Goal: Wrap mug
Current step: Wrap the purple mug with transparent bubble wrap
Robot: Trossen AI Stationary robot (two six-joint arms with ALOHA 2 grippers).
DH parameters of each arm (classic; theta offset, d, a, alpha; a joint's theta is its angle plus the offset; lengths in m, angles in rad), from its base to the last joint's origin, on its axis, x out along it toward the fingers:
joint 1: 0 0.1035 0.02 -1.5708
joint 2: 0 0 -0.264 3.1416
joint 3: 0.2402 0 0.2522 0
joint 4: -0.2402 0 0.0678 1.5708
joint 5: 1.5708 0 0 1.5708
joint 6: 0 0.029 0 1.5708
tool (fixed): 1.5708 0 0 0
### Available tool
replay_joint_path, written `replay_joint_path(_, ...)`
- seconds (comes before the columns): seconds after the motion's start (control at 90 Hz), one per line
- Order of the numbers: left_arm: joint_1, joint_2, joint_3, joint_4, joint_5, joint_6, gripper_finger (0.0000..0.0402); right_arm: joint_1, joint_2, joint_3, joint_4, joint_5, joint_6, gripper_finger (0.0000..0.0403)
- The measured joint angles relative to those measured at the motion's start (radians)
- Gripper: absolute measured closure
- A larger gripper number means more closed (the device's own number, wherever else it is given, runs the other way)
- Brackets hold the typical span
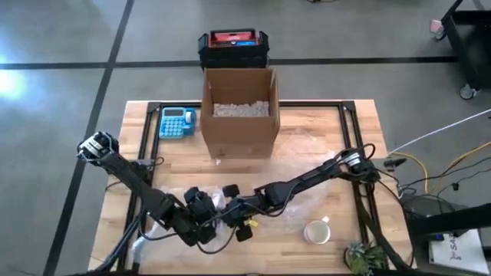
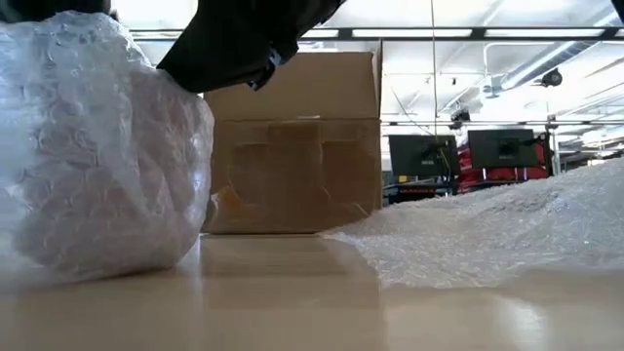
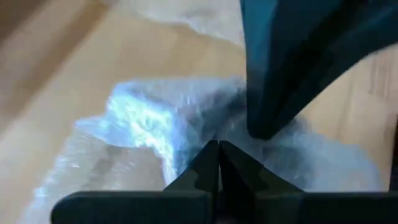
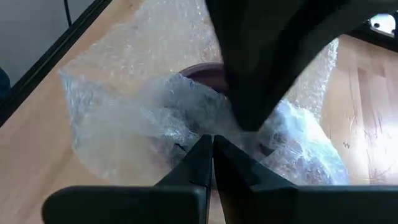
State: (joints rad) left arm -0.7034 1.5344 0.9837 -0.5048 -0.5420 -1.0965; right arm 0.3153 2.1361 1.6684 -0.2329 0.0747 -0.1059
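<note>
Counter (image 1: 322, 130): pale wood, showing a smooth satin sheen. Wrap (image 2: 97, 156): clear plastic bubble film, crinkled and glinting. Box (image 1: 238, 115): matt brown cardboard. Frame (image 1: 146, 126): black metal. Arms: presenting dark, matt plastic.

Mug (image 4: 202, 71): dark reddish-brown rim only partly visible in right wrist view, otherwise covered by bubble wrap (image 4: 149, 118). Wrap is clear, crumpled, bunched around the mug into a rounded bundle (image 2: 97, 146) resting on the wooden table near its front edge, left of centre. A loose flat stretch of the same wrap (image 2: 507, 229) lies spread on the tabletop, to the bundle's right.
</note>
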Motion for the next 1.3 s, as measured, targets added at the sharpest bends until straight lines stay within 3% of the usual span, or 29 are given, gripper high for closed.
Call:
replay_joint_path(0.233, 0.007, -0.004, -0.162, 0.353, -0.035, 0.011, 0.0401, 0.000, -0.003, -0.001, -0.003, -0.009, -0.003, 0.0401)
replay_joint_path(0.322, 0.007, -0.022, -0.152, 0.339, -0.021, 0.016, 0.0401, 0.001, -0.003, -0.001, -0.001, -0.009, -0.010, 0.0401)
replay_joint_path(0.5, -0.015, -0.083, 0.009, 0.082, 0.002, 0.037, 0.0402, 0.000, -0.009, -0.001, -0.008, -0.004, -0.010, 0.0401)
replay_joint_path(0.689, -0.043, -0.088, 0.195, -0.306, -0.004, -0.003, 0.0401, -0.001, -0.013, -0.002, -0.018, -0.002, -0.010, 0.0401)
replay_joint_path(0.978, -0.037, -0.095, 0.233, -0.647, 0.188, -0.107, 0.0396, 0.000, -0.013, -0.001, -0.030, -0.002, -0.011, 0.0401)
replay_joint_path(1.122, -0.034, -0.096, 0.233, -0.740, 0.314, -0.212, 0.0361, 0.000, -0.013, -0.001, -0.032, -0.002, -0.010, 0.0401)
replay_joint_path(1.3, -0.035, -0.097, 0.232, -0.787, 0.449, -0.297, 0.0275, 0.000, -0.013, -0.001, -0.032, -0.003, -0.018, 0.0401)
